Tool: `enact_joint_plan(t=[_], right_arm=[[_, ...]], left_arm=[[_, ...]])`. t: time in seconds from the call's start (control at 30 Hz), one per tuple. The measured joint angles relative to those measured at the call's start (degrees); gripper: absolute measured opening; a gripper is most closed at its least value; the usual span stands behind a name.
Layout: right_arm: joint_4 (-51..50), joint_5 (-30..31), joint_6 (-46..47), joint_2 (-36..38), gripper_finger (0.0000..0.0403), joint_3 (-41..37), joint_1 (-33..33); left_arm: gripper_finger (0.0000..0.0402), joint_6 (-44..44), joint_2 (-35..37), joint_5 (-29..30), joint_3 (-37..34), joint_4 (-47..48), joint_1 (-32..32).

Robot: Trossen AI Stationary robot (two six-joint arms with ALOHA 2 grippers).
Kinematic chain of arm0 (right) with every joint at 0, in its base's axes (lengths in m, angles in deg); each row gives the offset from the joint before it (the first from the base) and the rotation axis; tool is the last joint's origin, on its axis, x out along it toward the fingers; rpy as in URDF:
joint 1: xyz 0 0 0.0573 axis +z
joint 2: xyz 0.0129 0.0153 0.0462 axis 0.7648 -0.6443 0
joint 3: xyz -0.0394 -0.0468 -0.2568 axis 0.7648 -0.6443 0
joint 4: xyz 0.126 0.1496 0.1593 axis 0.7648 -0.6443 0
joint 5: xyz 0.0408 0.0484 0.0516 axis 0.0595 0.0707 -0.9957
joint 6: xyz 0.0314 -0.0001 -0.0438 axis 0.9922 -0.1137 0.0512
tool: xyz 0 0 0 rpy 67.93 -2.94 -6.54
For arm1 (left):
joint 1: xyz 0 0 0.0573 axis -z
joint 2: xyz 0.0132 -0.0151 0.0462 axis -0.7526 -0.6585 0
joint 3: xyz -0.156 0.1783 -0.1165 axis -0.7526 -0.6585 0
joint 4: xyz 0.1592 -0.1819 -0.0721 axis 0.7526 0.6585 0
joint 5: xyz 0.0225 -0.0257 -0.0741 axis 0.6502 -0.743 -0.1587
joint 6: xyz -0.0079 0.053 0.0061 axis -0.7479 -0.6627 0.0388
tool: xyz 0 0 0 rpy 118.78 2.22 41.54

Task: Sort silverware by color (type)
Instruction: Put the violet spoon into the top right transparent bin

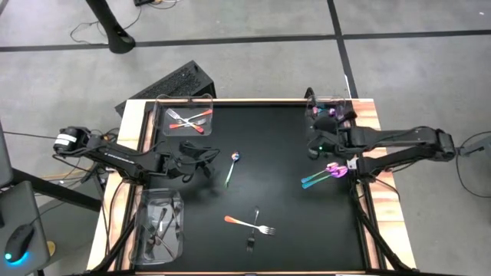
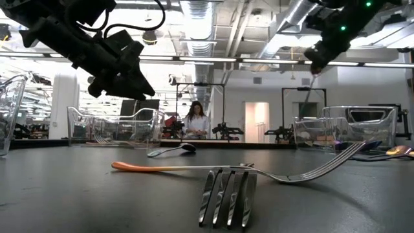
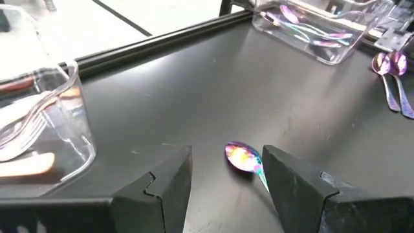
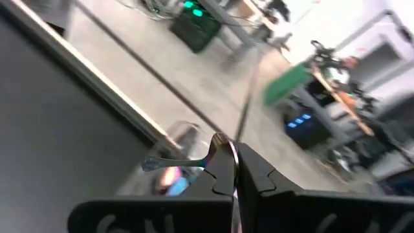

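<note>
My left gripper [image 1: 205, 159] is open and low over the mat. In the left wrist view its fingers stand on either side of the bowl of an iridescent purple-teal spoon [image 3: 242, 157] without touching it. That spoon [image 1: 232, 165] lies flat mid-table. My right gripper [image 1: 314, 115] is shut on a thin utensil, held high by the far right bin [image 1: 331, 107], which holds iridescent pieces. Two iridescent spoons [image 1: 326, 175] lie near the right edge. An orange-handled fork [image 1: 245, 224] and a dark fork [image 1: 251, 239] lie crossed near the near edge. My right gripper pinches a thin utensil [image 4: 217, 145] [image 2: 313, 81] between its two shut fingers. The piece is lifted clear and hangs below the fingers in the low view. Which part of it the fingers have cannot be told.
A clear bin [image 1: 188, 116] at the far left holds orange-handled pieces, and one [image 1: 161, 226] at the near left holds dark pieces. The black mat has a raised wooden frame [image 1: 130, 130]. A person [image 2: 196, 120] stands in the room beyond the table.
</note>
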Motion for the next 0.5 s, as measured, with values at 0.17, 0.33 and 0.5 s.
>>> enact_joint_plan(t=[0.17, 0.33, 0.5], right_arm=[[-9.4, 4.4, 9.9, -0.9, 0.0021, 0.0, -2.7], [-13.6, 1.4, 15.3, -1.6, 0.0082, 0.0, -5.7], [-13.5, -6.8, 15.8, -1.5, 0.017, 0.0, -6.0]], left_arm=[[0.0176, 0.0, -2.4, -0.3, 0.0, -2.0, 0.0], [0.0176, 0.0, -5.8, -1.3, 0.0, -6.2, 0.0], [0.0176, -0.2, -8.6, -1.3, 0.0, -8.8, -0.3]])
